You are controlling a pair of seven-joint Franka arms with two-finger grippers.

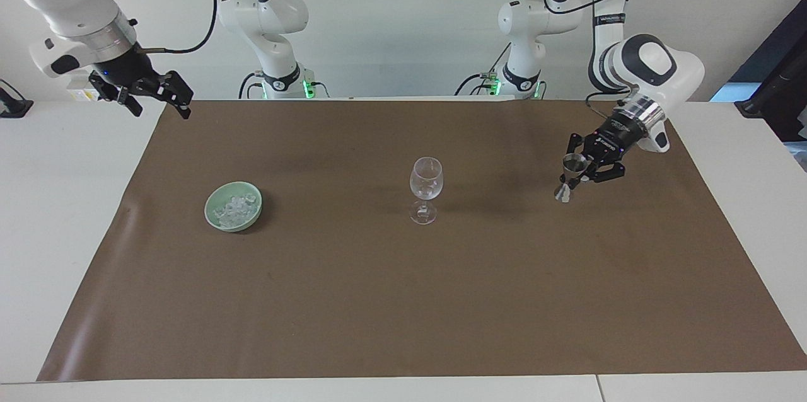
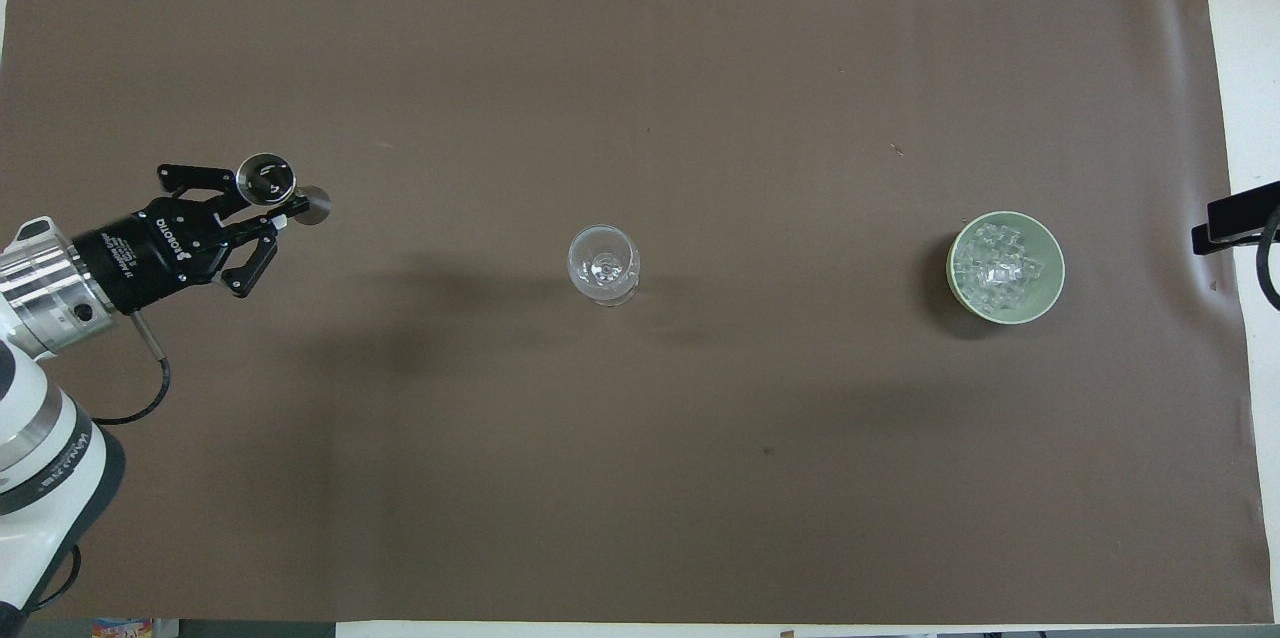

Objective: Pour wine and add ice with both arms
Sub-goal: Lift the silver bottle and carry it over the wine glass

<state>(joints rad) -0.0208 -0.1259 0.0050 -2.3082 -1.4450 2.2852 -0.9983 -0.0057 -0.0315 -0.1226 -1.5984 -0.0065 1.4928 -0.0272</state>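
Two grippers: left gripper (image 1: 575,178) clamped on small metal measuring cup (image 1: 569,171), at 3 o'clock from wine glass (image 1: 426,188); right gripper (image 1: 156,97) spread, waiting. Ice (image 1: 235,209) likely slippery, fragile; best pinched singly.

I see my left gripper (image 1: 577,179) clamped on a metal jigger (image 1: 567,178) above the brown mat (image 1: 403,301).

Worktop (image 1: 75,213) white. Cover sheet (image 1: 403,301) plain matt brown, no pattern. Bowl (image 1: 212,210) pale green. Ice (image 1: 234,208) clear, whitish, glassy. Wine glass (image 1: 426,183) colourless, transparent. Jigger (image 1: 569,176) silvery metal. Arms (image 1: 656,68) white, grey-black joint bands, black cables. Left pincer (image 1: 577,180) black, small white lettering. Right pincer (image 1: 161,99) black. Arm bases lit green.
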